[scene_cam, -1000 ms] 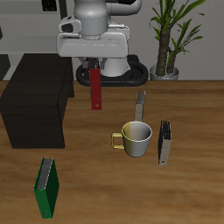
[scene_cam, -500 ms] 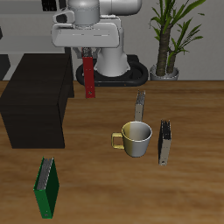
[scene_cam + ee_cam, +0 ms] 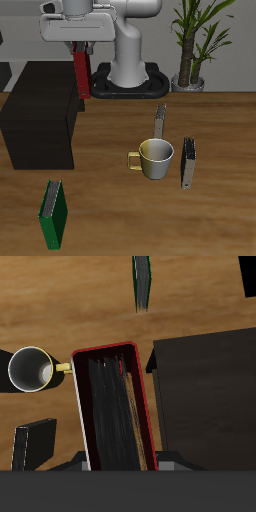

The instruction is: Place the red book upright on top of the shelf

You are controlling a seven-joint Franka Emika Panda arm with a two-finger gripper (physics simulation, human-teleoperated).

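Observation:
My gripper (image 3: 81,49) is shut on the red book (image 3: 82,74), which hangs upright below it, lifted well above the table beside the edge of the shelf (image 3: 40,113), the low black cabinet. In the wrist view the red book (image 3: 113,406) fills the middle, seen from its page edge down, with the shelf's black top (image 3: 205,386) beside it. The fingertips are hidden by the book.
A cream mug (image 3: 156,159) stands mid-table, also in the wrist view (image 3: 29,369). A grey book (image 3: 160,122) and a black book (image 3: 187,162) stand near it. A green book (image 3: 53,213) stands near the front edge. A potted plant (image 3: 190,50) is at the back.
The gripper has carried the red book up and sideways toward the shelf, from above the mid-table to beside the shelf's edge. Nothing else moved.

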